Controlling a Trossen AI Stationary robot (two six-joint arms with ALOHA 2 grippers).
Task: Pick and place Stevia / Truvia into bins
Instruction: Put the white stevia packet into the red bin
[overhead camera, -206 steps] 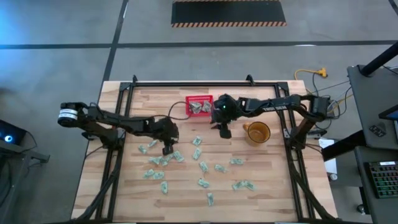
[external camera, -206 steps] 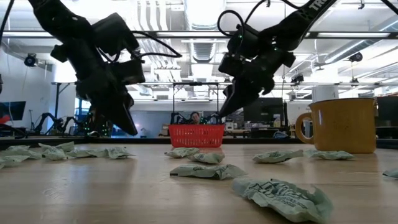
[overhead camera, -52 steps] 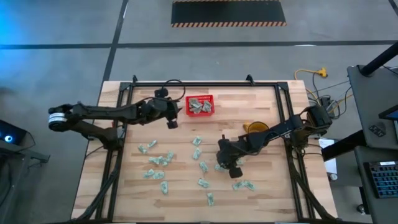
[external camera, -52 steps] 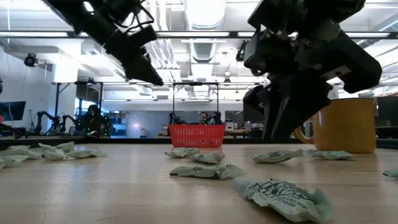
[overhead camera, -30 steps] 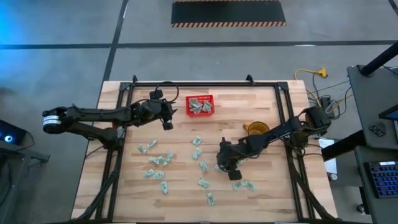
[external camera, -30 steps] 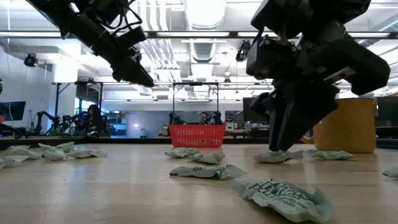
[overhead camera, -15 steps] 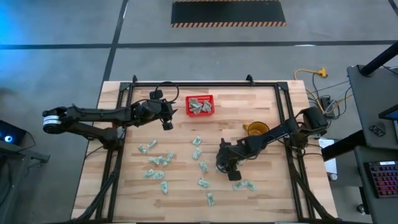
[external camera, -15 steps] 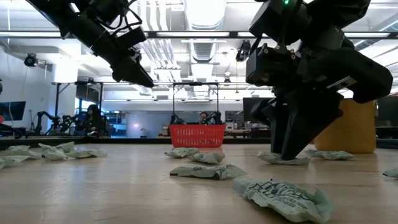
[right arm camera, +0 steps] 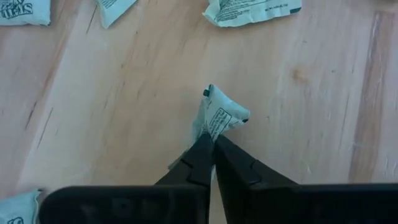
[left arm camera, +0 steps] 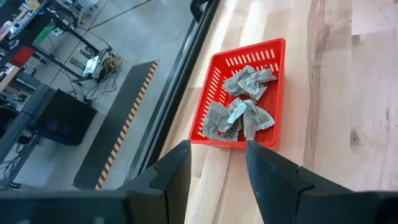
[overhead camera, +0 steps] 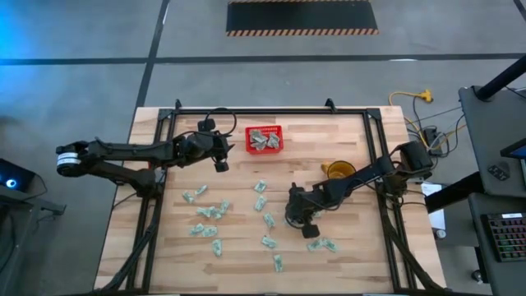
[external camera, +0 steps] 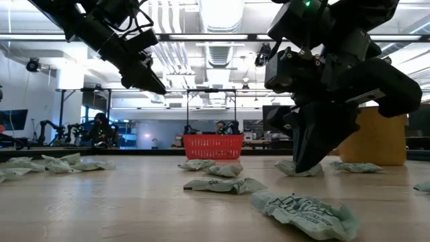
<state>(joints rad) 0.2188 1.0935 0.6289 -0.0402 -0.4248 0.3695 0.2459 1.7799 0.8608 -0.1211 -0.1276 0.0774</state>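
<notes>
The red basket [overhead camera: 265, 140] stands at the table's far middle with several pale green sachets [left arm camera: 239, 112] inside. More sachets [overhead camera: 209, 212] lie loose across the table's middle and near part. My left gripper [overhead camera: 220, 161] hangs open in the air just left of the basket, its fingers [left arm camera: 177, 171] empty. My right gripper [overhead camera: 290, 220] is down at the table's middle right, shut on one sachet [right arm camera: 217, 115] that lies there. My right gripper [right arm camera: 210, 142] pinches the sachet [right arm camera: 208, 127] about its middle between its two fingertips. It comes slanting down from above. The sachet is crumpled up into a peak at the fingers, and it rests on the table.
A yellow mug [overhead camera: 339, 173] stands just right of my right gripper, and in the low view [external camera: 376, 134] it is behind that gripper. Loose sachets lie near it [overhead camera: 322, 244], [overhead camera: 268, 219], [overhead camera: 278, 263]. A black frame [overhead camera: 246, 112] borders the table.
My right gripper has come down onto the sachet on the table and shut on it. The sachet has bunched up at the fingers. My left arm has risen and moved sideways.
</notes>
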